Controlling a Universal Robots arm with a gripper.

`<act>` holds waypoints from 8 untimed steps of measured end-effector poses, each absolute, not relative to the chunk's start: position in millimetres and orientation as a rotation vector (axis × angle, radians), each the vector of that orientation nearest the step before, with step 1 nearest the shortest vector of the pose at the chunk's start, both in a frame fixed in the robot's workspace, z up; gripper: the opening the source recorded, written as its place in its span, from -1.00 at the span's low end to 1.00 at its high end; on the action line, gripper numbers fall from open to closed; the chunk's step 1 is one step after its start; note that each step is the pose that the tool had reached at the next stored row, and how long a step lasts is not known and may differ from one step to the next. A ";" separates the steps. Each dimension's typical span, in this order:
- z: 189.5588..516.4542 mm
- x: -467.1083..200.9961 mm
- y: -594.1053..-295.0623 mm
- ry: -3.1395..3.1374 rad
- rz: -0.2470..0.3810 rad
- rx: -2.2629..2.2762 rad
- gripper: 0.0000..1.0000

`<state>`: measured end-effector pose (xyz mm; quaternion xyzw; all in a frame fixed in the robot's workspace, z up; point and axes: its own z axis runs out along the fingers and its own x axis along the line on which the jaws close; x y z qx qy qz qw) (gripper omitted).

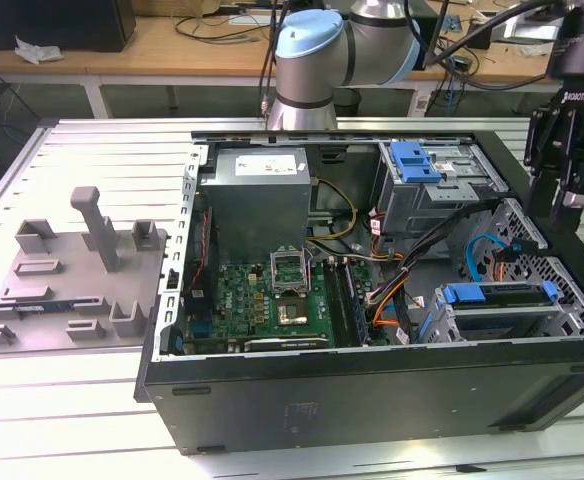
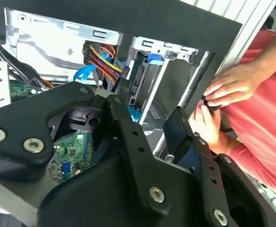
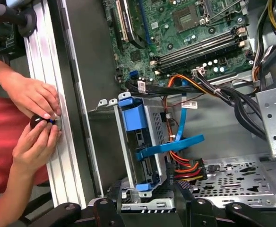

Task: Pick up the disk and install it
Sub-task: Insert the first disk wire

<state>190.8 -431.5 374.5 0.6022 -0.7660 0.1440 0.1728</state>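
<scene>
1. Exterior view: the gripper (image 1: pixel 560 205) hangs open and empty over the computer case (image 1: pixel 372 400), toward the exterior view's right. The disk (image 1: pixel 497 312) sits in the lower cage below.
2. Second wrist view: a person's hands (image 2: pixel 218 101) are close by, a hazard.
3. First wrist view: the disk (image 3: pixel 145 142) looks rigid, hefty and shock-sensitive. Its blue carrier edges seem the best grip, though cables (image 3: pixel 185 118) crowd it.

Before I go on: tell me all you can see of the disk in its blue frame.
The disk sits in the grey metal cage, its blue plastic frame with a broad tab around its edges. A blue flat cable crosses it; orange, red and yellow wires meet its end. The gripper, open, hangs apart from it.
</scene>
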 end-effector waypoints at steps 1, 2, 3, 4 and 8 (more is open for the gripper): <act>372.1 191.1 -430.0 -2.174 0.409 1.707 0.13; 370.2 191.2 -429.0 -2.174 0.409 1.706 0.13; 368.8 191.4 -428.4 -2.175 0.409 1.705 0.13; 367.6 191.5 -427.9 -2.175 0.409 1.703 0.13; 363.8 191.6 -425.5 -2.178 0.410 1.694 0.13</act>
